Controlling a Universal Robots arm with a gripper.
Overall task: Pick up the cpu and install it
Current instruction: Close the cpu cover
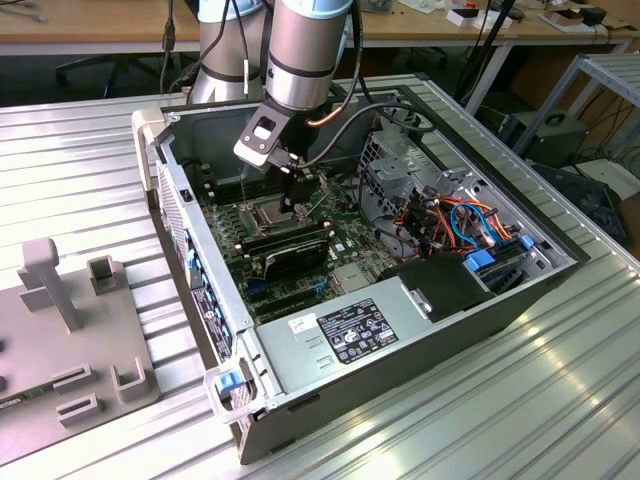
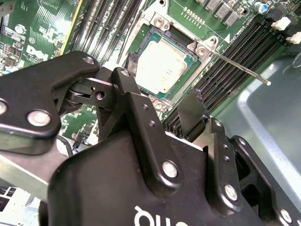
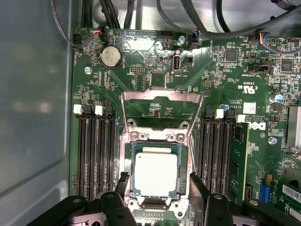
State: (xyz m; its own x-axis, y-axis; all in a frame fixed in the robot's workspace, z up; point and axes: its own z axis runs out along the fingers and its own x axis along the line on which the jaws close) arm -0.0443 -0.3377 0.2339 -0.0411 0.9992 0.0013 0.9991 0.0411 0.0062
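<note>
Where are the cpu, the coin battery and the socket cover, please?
cpu [image 3: 155,173]: first wrist view, middle of its silver top.
coin battery [image 3: 111,56]: first wrist view, centre of its face.
socket cover [image 3: 160,94]: first wrist view, its crossbar.

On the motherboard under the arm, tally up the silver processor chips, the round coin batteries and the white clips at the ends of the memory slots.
In the first wrist view:
cpu: 1
coin battery: 1
white slot clips: 4
Total: 6
</note>
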